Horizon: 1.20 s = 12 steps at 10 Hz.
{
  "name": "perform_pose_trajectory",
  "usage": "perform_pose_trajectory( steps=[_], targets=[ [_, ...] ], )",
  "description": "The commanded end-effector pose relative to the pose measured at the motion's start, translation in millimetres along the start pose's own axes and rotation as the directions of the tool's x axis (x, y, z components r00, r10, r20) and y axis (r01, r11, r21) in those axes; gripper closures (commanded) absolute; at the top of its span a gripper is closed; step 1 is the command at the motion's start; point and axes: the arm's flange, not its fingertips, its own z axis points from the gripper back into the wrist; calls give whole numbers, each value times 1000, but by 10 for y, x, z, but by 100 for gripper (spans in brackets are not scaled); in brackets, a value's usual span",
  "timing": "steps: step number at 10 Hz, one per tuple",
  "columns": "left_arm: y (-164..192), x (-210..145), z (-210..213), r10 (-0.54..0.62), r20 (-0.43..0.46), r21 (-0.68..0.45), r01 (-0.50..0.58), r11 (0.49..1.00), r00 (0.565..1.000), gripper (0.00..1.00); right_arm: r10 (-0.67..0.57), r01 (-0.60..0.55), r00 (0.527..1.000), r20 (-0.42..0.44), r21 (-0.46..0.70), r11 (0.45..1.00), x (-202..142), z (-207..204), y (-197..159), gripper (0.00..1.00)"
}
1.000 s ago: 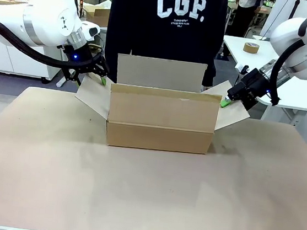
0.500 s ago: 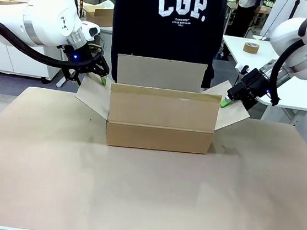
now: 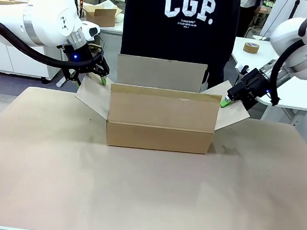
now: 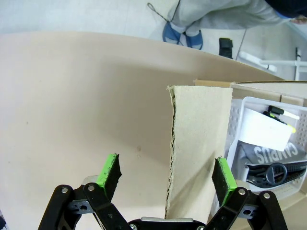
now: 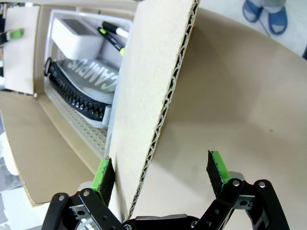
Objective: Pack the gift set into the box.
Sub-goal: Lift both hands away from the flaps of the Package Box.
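Beyond the box (image 3: 162,113), the person (image 3: 179,34) has shifted toward the box's right-flap side; the box itself hasn't moved on the surface (image 3: 149,198). Both tools, left (image 4: 165,167) and right (image 5: 162,163), gape around its side flaps — basket (image 5: 98,129) inside, so closing likely comes next.

The left gripper (image 4: 166,165)'s fingers stand apart with the left flap (image 4: 199,143) of the box (image 4: 292,205) between them. Inside the box, a white basket (image 4: 244,103) holds a white block (image 4: 264,129), pens (image 4: 280,115) and a grey pouch (image 4: 268,155). Blue slippers (image 4: 171,33) show beyond the edge of the table (image 4: 86,110).
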Motion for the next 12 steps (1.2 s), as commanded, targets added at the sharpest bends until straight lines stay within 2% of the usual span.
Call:
perform_pose_trajectory(
  steps=[1,4,5,6,7,8,9,10,11,12],
  targets=[
    [-11,-1,24,13,-3,18,-13,1000,1000,0,-19,19,1000,-7,-33,999,-15,-23,29,0],
    [-11,-1,24,13,-3,18,-13,1000,1000,0,-19,19,1000,-7,-33,999,-15,-23,29,0],
    [0,0,0,0,0,0,0,1000,1000,0,0,0,1000,0,0,1000,0,0,0,0],
    [118,-82,427,-43,18,-71,44,997,999,0,27,-27,997,73,-1,1000,-136,289,116,0],
    [320,-212,887,-28,48,-111,33,993,998,0,31,-31,989,144,-2,1000,-389,658,201,0],
    [545,-372,1258,-17,96,-151,31,988,995,0,30,-41,975,221,49,998,-700,1014,267,0],
    [789,-574,1532,-5,109,-222,29,975,994,0,3,-60,953,304,180,982,-1051,1368,302,0],
    [968,-754,1672,-33,102,-320,64,945,994,0,3,-113,947,320,325,939,-1349,1624,275,0],
    [1161,-941,1749,-155,119,-495,194,847,981,0,-23,-134,953,302,488,863,-1599,1844,156,0],
    [1367,-1090,1741,-159,139,-613,211,762,977,0,-72,-122,956,286,605,787,-1779,1984,-22,0]
  ],
)
